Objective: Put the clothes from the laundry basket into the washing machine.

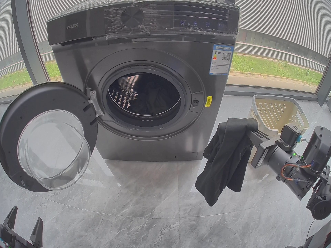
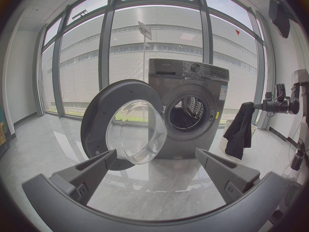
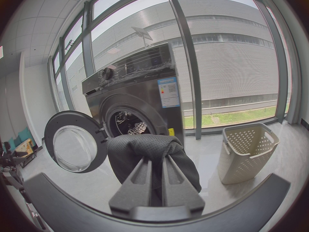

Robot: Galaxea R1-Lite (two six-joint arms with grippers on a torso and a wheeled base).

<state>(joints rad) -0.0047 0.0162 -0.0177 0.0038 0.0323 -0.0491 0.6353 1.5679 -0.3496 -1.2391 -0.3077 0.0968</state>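
Note:
A grey front-loading washing machine [image 1: 144, 86] stands ahead with its round door [image 1: 44, 138] swung wide to the left. Dark cloth lies inside the drum [image 1: 144, 95]. My right gripper [image 1: 251, 132] is shut on a black garment [image 1: 227, 159], which hangs in the air to the right of the machine and left of the cream laundry basket [image 1: 279, 114]. The basket's inside looks bare from here. My left gripper [image 2: 156, 157] stands open and held up in the air, facing the machine [image 2: 190, 107], with nothing between its fingers. The right wrist view has the garment [image 3: 151, 149] draped over the closed fingers.
Glossy grey marble floor [image 1: 155, 197] spreads before the machine. Tall windows [image 1: 276, 35] run behind the machine and basket. The open door reaches out over the floor on the left, beyond my left gripper.

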